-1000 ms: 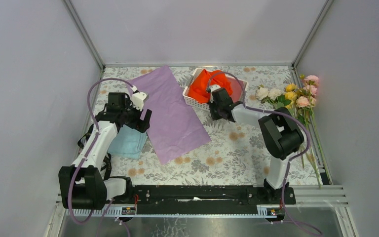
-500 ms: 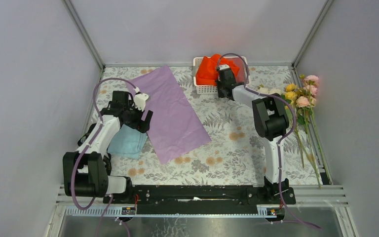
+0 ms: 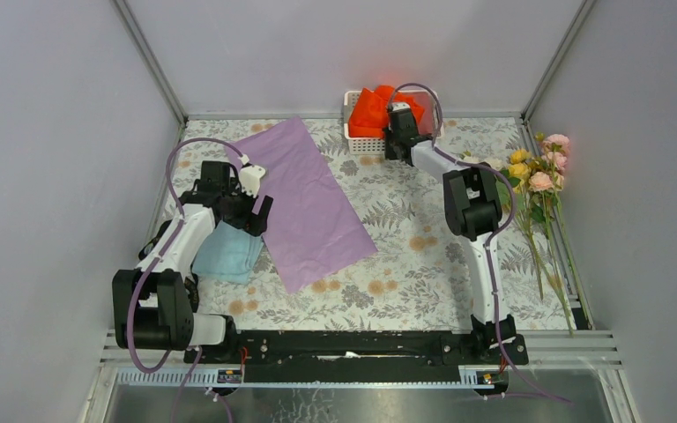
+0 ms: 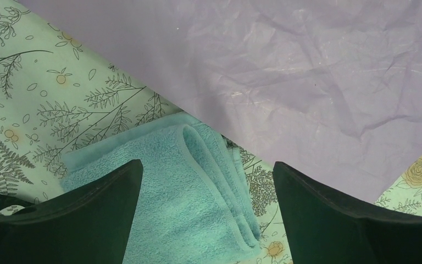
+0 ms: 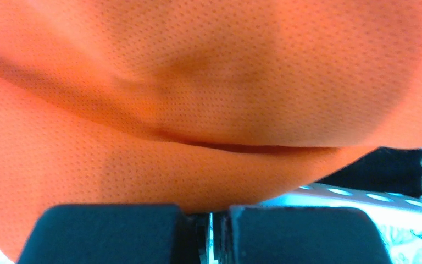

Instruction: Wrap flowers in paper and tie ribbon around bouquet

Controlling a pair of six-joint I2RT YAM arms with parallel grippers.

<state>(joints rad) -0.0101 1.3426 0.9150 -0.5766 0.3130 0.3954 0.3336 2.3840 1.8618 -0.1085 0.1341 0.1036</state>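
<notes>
Two-arm workspace, with positions given relative to the paper. The paper lies flat and unfolded on the floral tablecloth, lilac face up, lightly creased in the left wrist view. A folded light blue towel sits against the paper's near left edge, touching it. The left gripper hovers over that edge, its jaws spread wide and empty; between its fingers the towel and the paper's border are both visible. The flowers lie well apart to the right of the paper, blooms toward the back and stems running toward the near side. A white basket holding an orange cloth stands beyond the paper's far right corner, against the back wall. The right gripper is just outside the near wall of this basket; its fingers are closed together against the orange cloth, and whether anything thin is pinched between them cannot be told. A black strip shows under the cloth's edge; whether it is the ribbon cannot be told.
</notes>
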